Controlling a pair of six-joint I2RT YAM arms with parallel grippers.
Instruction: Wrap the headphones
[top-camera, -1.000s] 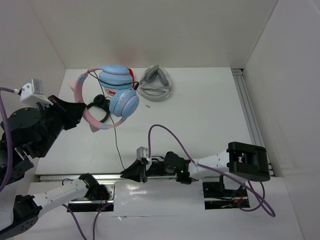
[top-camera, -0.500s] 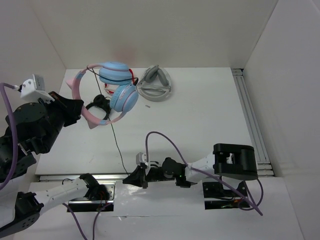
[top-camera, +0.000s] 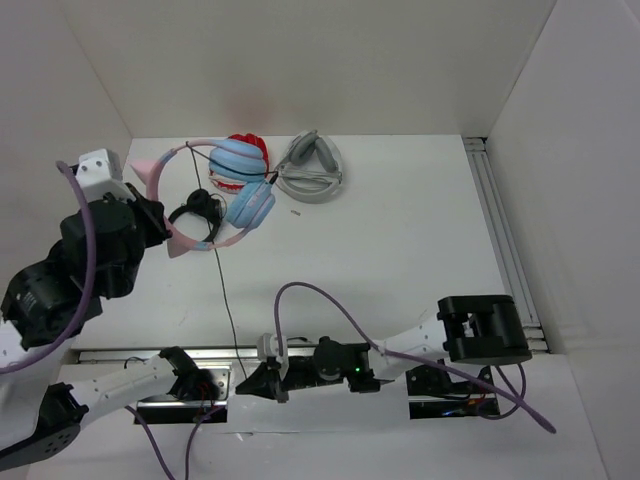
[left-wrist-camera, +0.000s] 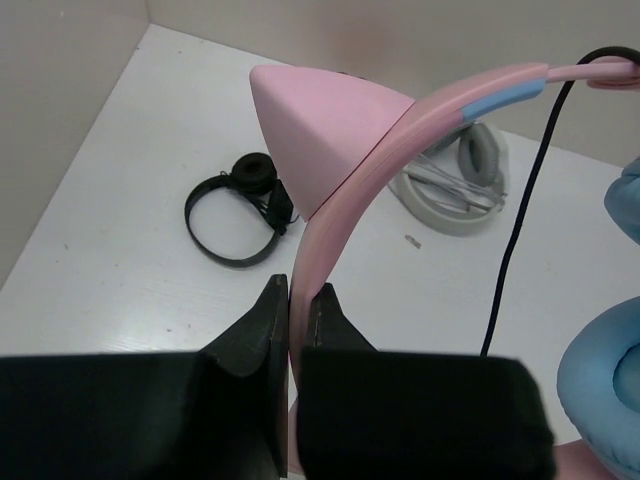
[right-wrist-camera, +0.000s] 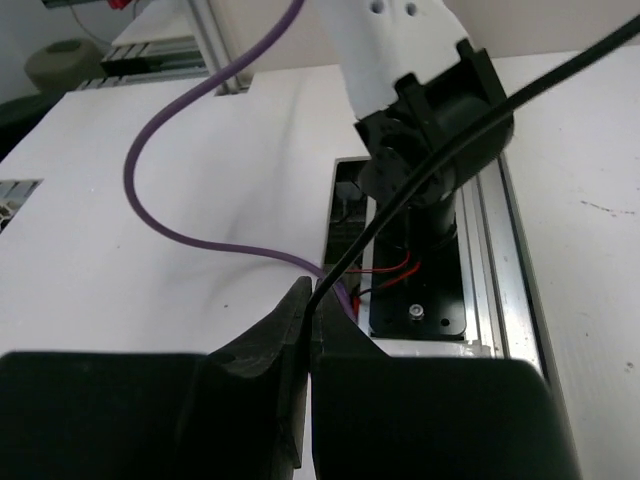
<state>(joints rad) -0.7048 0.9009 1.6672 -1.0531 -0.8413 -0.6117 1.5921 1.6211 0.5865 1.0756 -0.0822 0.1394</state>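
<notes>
The headphones (top-camera: 240, 182) have light blue ear cups (top-camera: 250, 203) and a pink cat-eared headband (left-wrist-camera: 330, 150), and are held off the table at the back left. My left gripper (top-camera: 158, 215) is shut on the headband (left-wrist-camera: 300, 300). The thin black cable (top-camera: 227, 300) runs from the headphones toward the near edge. My right gripper (top-camera: 250, 380) is shut on that cable (right-wrist-camera: 430, 165), with its jaws (right-wrist-camera: 312, 300) over the near rail beside the left arm's base.
Red-and-white headphones (top-camera: 247, 146) and grey headphones (top-camera: 312, 168) lie at the back of the table. A small black headset (top-camera: 195, 212) lies under the lifted headband. A purple arm cable (top-camera: 330, 300) loops over the front. An aluminium rail (top-camera: 505, 240) runs along the right side.
My right gripper has moved toward the near edge, drawing the cable straighter. My left arm has turned the headphones, uncovering the red-and-white pair.
</notes>
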